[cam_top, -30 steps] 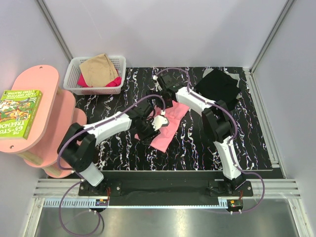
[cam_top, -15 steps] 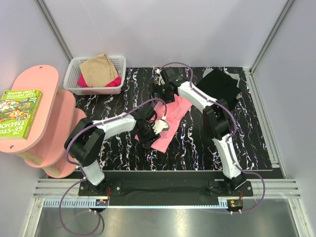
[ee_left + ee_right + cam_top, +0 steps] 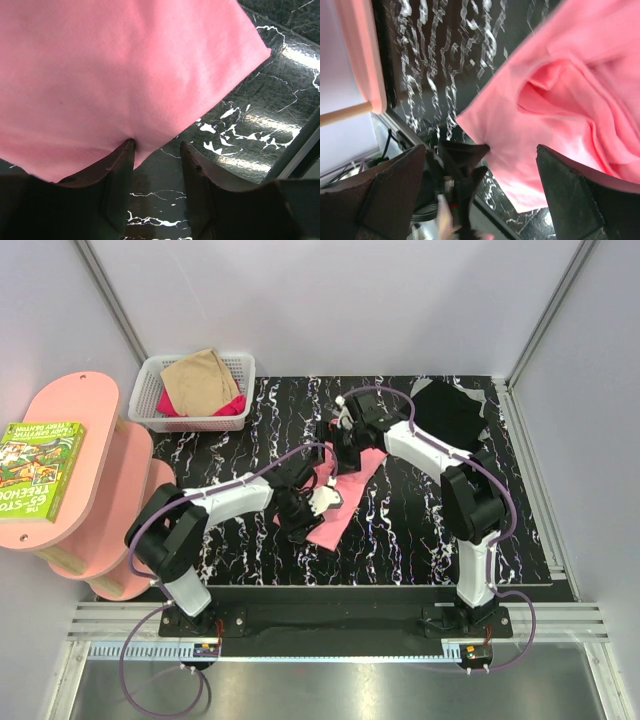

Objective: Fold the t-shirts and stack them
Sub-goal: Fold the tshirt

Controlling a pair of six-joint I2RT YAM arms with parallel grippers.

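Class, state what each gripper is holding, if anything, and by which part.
Nothing. The left gripper is open, one finger touching the edge of the pink shirt; the right gripper is open above it.

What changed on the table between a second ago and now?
The right gripper rose over the salmon pink shirt's far end, its elbow swinging right. The left gripper drew back slightly along the shirt's left edge. Both sets of jaws stand open; nothing was visibly taken or released. The pink shirt barely shifted; black shirt, basket and book stayed put.
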